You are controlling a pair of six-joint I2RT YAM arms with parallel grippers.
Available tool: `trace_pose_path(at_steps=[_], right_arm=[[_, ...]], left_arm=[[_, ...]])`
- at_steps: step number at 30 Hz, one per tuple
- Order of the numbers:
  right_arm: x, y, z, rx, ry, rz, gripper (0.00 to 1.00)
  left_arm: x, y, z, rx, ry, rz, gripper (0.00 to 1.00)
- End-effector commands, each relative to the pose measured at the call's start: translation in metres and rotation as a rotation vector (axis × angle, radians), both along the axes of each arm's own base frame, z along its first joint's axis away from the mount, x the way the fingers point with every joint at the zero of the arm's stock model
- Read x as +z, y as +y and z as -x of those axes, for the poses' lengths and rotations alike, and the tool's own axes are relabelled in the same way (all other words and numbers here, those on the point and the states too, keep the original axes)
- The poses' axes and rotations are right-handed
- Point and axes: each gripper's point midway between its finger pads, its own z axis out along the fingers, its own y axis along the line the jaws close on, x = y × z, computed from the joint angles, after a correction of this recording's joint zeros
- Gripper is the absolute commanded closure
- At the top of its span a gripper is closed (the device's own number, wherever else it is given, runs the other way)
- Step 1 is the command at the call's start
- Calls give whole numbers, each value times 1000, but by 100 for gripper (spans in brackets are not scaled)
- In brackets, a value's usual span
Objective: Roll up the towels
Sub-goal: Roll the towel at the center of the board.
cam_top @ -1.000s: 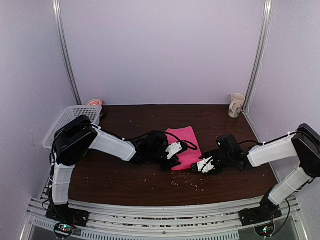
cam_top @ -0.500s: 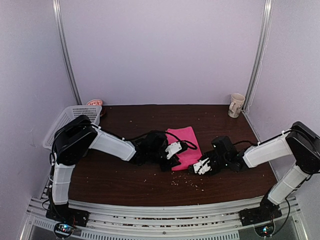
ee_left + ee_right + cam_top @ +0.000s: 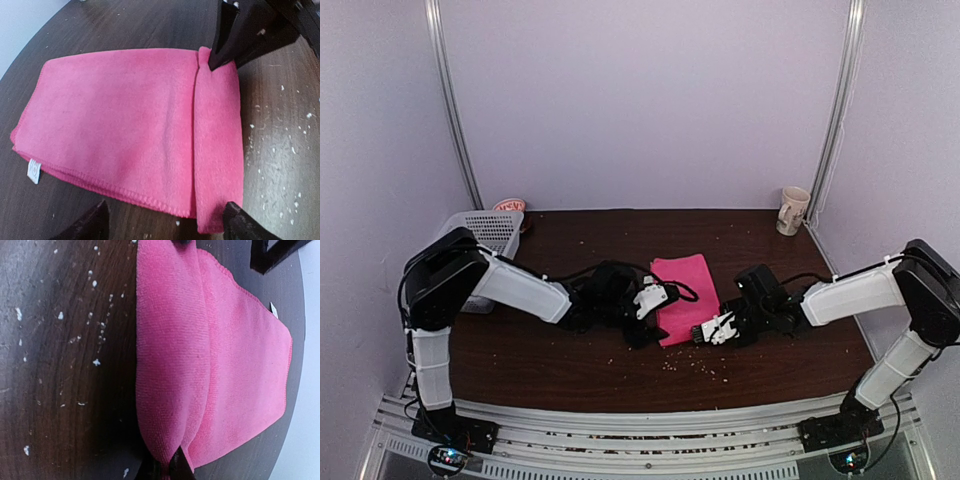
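Where the dark wooden table (image 3: 550,350) is seen from above, the pink towel (image 3: 682,285) is found lying flat near its middle, between the two arms. A white plastic lattice basket (image 3: 485,228) is set at the far left corner and a cream mug (image 3: 792,210) at the far right corner, both well apart from the cloth. Pale crumbs (image 3: 705,365) are scattered over the wood just in front of it.

The towel is made of soft, fine-napped fabric with a stitched hem, and a small white label (image 3: 34,171) is sewn at one corner. One edge is turned over into a narrow strip that lies on the rest of the cloth. One end of that strip is pinched between the closed fingertips of the right gripper (image 3: 170,467). The left gripper (image 3: 165,222) is held with its jaws spread wide along the opposite side of the towel, one dark finger being placed by the other end of the strip. Whether the cloth is touched by these fingers cannot be told.
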Motion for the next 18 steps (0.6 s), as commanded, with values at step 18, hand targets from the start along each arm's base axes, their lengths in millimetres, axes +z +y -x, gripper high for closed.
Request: trace_pose_path(at_steps=[18], right_arm=[[7, -1, 39, -87, 637, 0, 100]], left_arm=[[34, 21, 41, -278, -403, 15, 19]])
